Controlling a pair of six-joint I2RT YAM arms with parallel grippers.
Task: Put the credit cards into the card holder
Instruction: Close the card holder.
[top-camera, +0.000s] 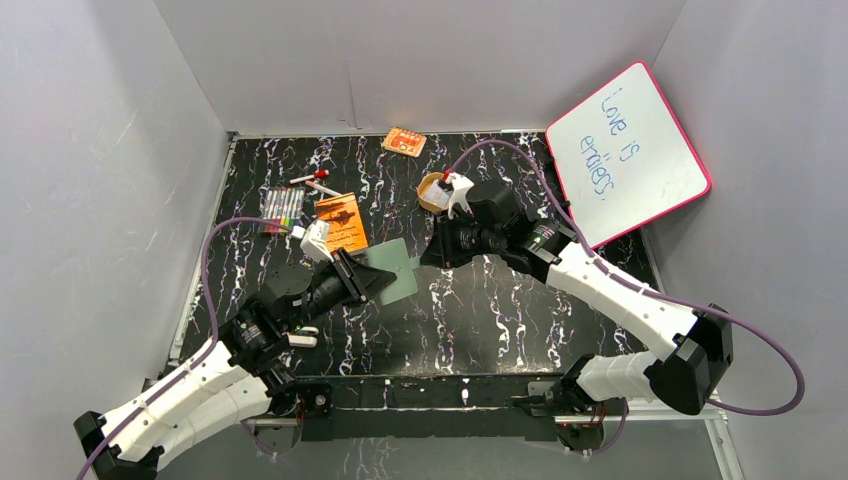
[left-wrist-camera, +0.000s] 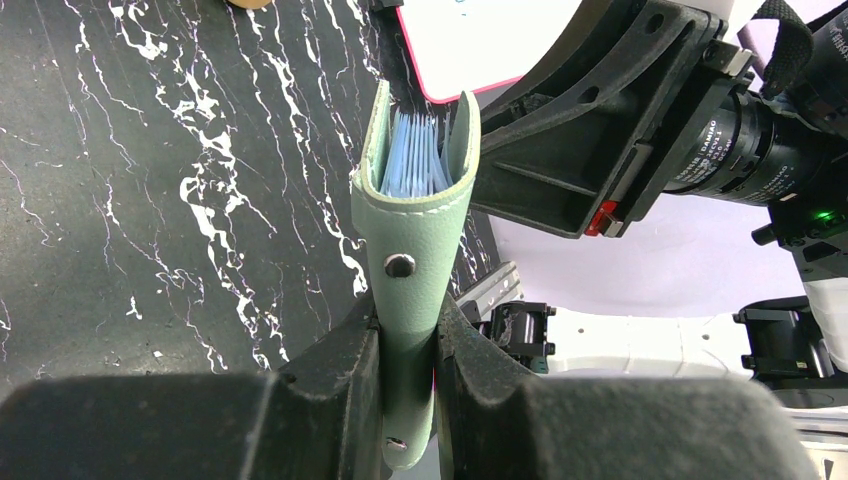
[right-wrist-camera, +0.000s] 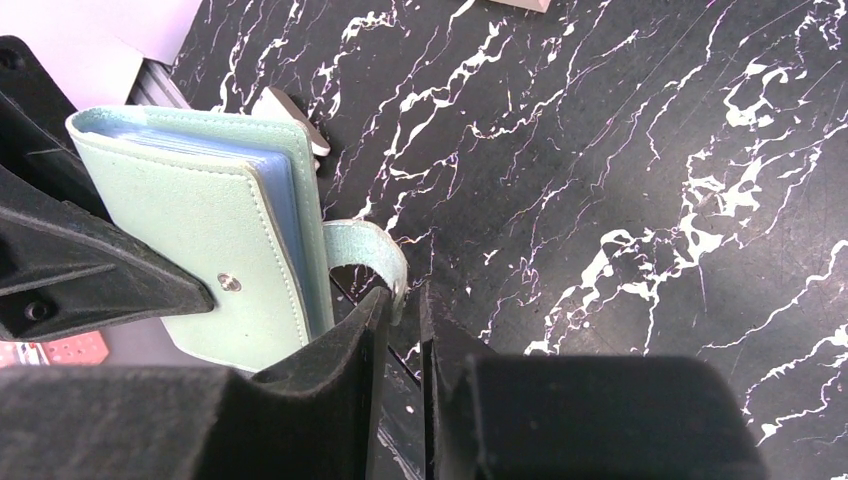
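Observation:
The sage-green card holder (top-camera: 397, 268) is held off the table, folded, between the two grippers. My left gripper (left-wrist-camera: 408, 340) is shut on its spine edge (left-wrist-camera: 412, 250), and the pale blue pockets (left-wrist-camera: 415, 160) fan out at the top. In the right wrist view the card holder (right-wrist-camera: 200, 250) has its snap tab (right-wrist-camera: 365, 248) undone and curled. The tab's end lies between the tips of my right gripper (right-wrist-camera: 403, 300), whose jaws stand a narrow gap apart, with the tab against the left finger. I cannot make out any credit cards.
An orange booklet (top-camera: 340, 222) and a pack of markers (top-camera: 283, 208) lie at the back left. An orange patterned packet (top-camera: 403, 141) is at the back wall. A tan oval tray (top-camera: 432, 192) sits behind my right wrist. A pink-framed whiteboard (top-camera: 625, 155) leans at the right.

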